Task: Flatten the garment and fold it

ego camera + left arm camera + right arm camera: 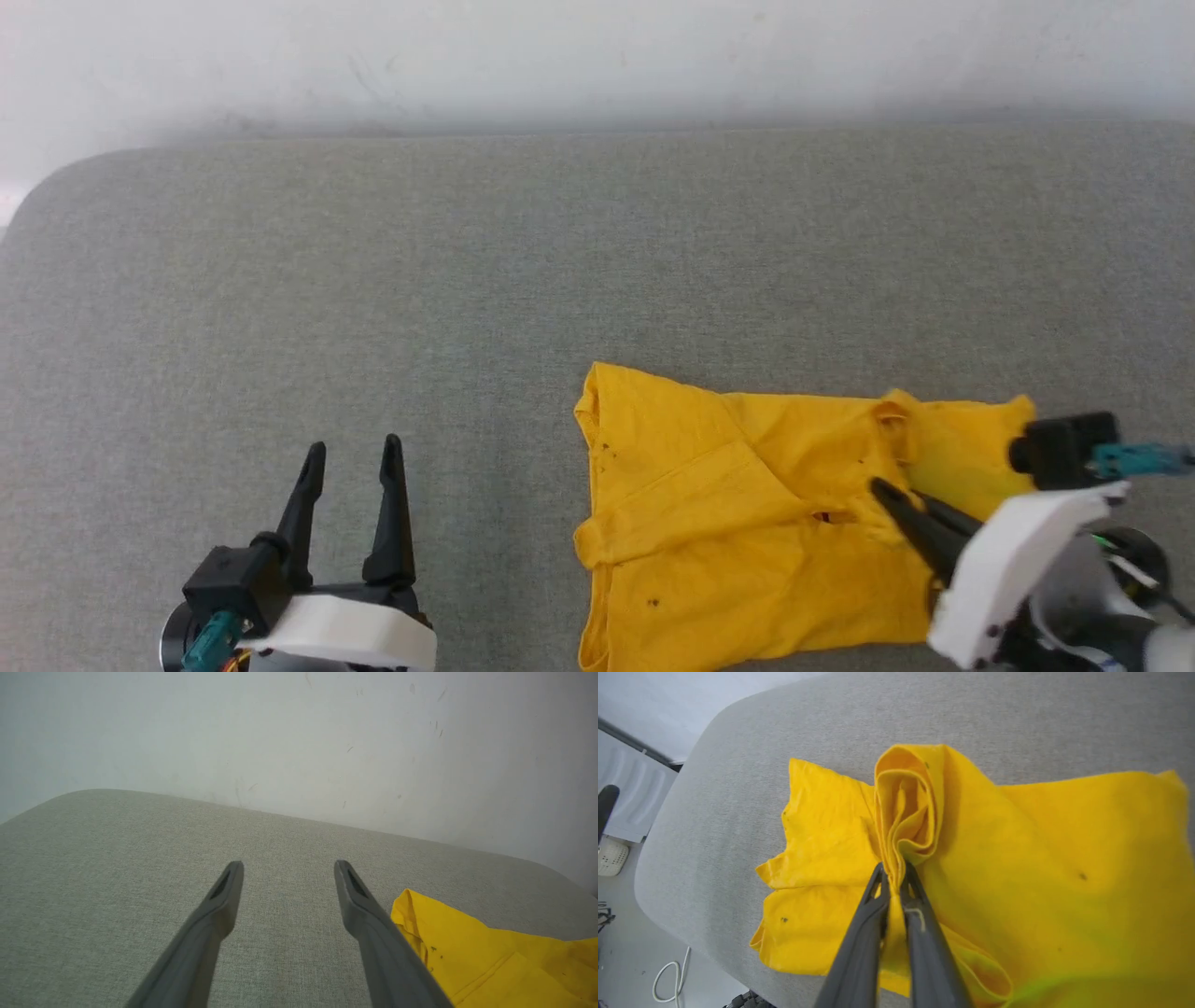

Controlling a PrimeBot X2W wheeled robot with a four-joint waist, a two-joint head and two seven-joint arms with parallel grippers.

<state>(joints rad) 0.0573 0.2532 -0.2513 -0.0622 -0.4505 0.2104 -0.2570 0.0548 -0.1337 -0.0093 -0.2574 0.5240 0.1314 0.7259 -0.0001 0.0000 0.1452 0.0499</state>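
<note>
1. A grey padded tabletop (373, 280) runs up to a pale wall (597, 56).
2. The right gripper (893, 493), jaws nearly closed, pinches a raised fold of the yellow garment (747, 523). The cloth spreads ahead of its fingers and to both sides.
3. The left gripper (355, 444) stands wide and empty, with the garment's nearest edge off to its right, not touching.
4. Flattening likely depends on that gap: the left gripper would have to reach right.
</note>
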